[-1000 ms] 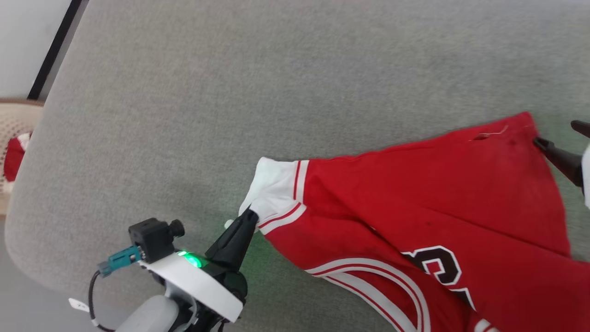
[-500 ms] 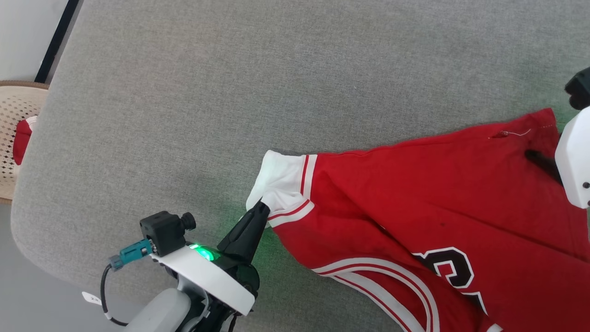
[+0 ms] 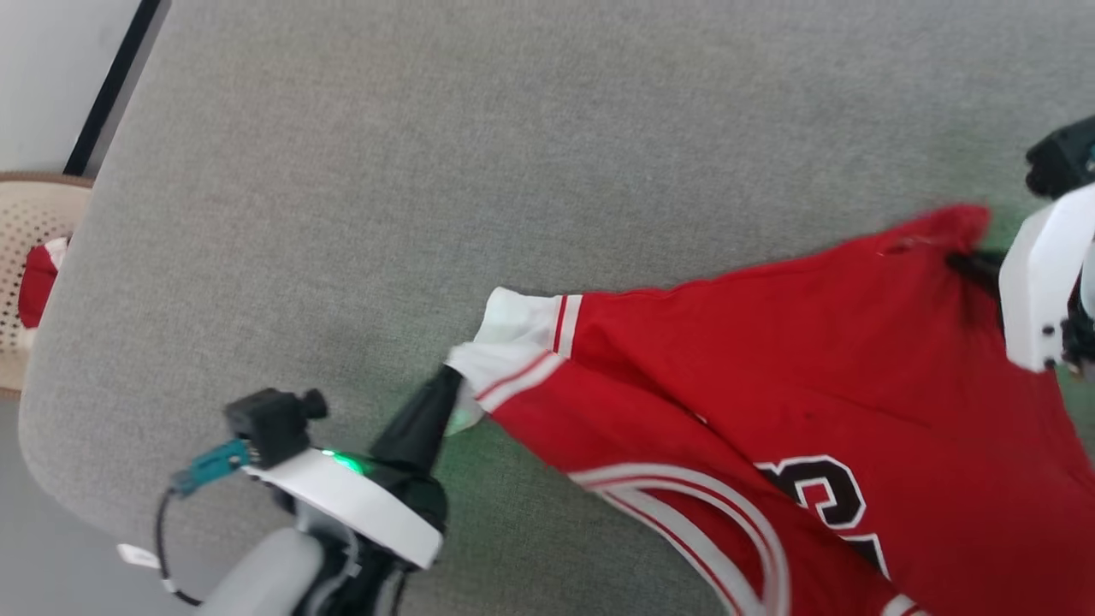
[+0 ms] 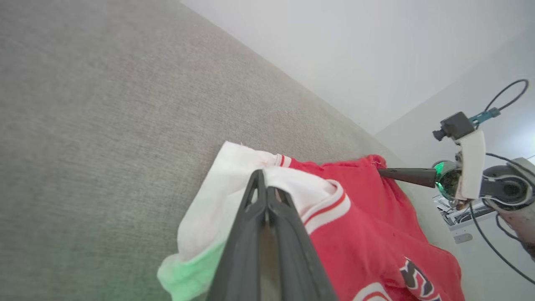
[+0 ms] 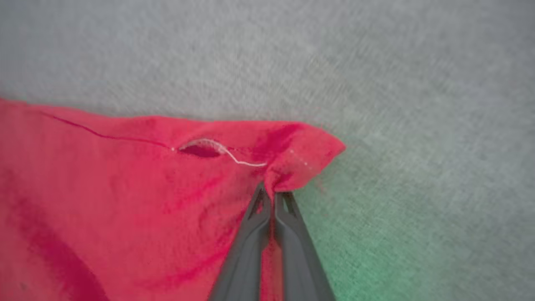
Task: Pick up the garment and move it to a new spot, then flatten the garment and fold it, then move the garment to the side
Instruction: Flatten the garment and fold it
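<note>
The garment (image 3: 770,368) lay spread across the grey fabric surface (image 3: 428,171), red cloth with white panels and part of its black lettering showing, stretched slantwise between the two arms. The left gripper (image 4: 261,182) was closed on the white, stripe-trimmed corner, its fingers pressed together with the cloth bunched around their tips. The right gripper (image 5: 267,190) was closed too, pinching the far red corner just below the hem.

That right-hand bite looked thin to me. Only a small pucker of cloth sat between the fingers, so a firm pull could let the soft jersey slide out and drop that side. Just beside the pinch there was a small slit (image 5: 200,149) in the hem with a loose white thread (image 5: 246,161) trailing from it. Tension across that spot might widen the tear. If the arms drew apart unevenly, the creases running through the middle would likely set into the fold rather than smooth out.

At the left edge of the head view, off the grey surface, stood a pale perforated basket (image 3: 26,214) — or possibly a seat, I could not tell. A red-and-white item (image 3: 34,278) sat in it, too cut off to name.
</note>
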`<state>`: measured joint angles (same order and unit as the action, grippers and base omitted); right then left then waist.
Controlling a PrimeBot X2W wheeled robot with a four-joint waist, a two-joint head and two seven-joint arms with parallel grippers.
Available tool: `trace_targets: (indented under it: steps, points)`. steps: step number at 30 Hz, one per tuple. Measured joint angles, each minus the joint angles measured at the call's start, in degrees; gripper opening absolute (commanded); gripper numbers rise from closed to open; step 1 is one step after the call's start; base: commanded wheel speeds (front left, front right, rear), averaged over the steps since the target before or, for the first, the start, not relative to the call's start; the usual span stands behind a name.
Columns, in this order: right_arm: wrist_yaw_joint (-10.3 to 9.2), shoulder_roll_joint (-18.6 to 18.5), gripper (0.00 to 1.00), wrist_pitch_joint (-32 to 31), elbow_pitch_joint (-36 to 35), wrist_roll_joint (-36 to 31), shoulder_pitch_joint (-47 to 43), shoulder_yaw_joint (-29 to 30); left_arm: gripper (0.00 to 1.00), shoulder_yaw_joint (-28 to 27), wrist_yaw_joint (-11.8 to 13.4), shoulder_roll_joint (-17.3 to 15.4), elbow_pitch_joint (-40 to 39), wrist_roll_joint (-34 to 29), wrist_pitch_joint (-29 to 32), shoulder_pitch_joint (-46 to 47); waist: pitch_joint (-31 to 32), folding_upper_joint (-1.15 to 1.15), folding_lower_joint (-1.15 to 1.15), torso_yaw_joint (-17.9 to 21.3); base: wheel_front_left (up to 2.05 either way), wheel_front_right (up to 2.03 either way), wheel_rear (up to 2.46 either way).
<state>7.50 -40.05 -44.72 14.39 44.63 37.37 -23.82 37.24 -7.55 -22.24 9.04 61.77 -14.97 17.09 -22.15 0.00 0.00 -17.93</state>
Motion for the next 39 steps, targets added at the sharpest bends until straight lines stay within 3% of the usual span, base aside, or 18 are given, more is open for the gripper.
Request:
trace_targets:
  steps: [6,11,19,20,26,30,34,39]
  points:
    - [0.00,3.50,0.00,9.36,3.55,0.53,4.39,6.58,0.00,-2.38,0.00,-1.93,2.66,-1.77,0.00,0.98,2.66,0.00,0.00,2.45,0.00,0.00,0.00]
    - [0.00,8.24,0.00,18.42,10.12,-0.07,10.37,15.99,0.00,-4.12,0.00,-2.70,5.26,2.68,1.42,9.88,4.45,0.00,0.00,4.51,0.00,0.00,0.00]
    - [0.00,16.13,0.00,28.56,20.85,-3.54,25.66,26.14,0.00,-9.16,0.00,0.90,17.95,9.18,5.75,35.51,2.85,0.00,0.00,7.26,0.00,0.00,0.00]
    - [0.01,18.09,0.00,31.25,22.86,-4.85,30.61,27.22,0.00,-11.72,0.00,0.90,22.45,9.83,5.68,43.29,1.85,0.00,0.00,8.25,0.00,0.00,0.00]
    - [0.02,22.80,0.00,39.30,30.18,-7.79,42.75,29.93,0.00,-15.88,0.00,1.85,33.33,11.77,4.74,62.88,-1.06,0.00,0.00,11.86,0.00,0.00,0.00]
    - [0.02,23.91,0.00,42.01,33.38,-9.39,48.93,29.58,0.00,-16.88,0.00,2.20,34.76,12.70,3.92,71.29,-3.13,0.00,0.00,13.43,0.00,0.00,0.00]
    - [0.01,23.90,0.00,42.70,35.98,-9.78,49.54,27.87,0.00,-16.15,0.00,2.48,33.70,15.17,4.41,70.64,-4.66,0.00,0.00,14.16,0.00,0.00,0.00]
    - [0.01,22.67,0.00,40.42,36.97,-7.88,43.01,23.60,0.00,-13.61,0.01,1.81,29.32,17.98,4.11,58.51,-5.04,0.00,0.00,14.02,0.00,0.00,0.00]
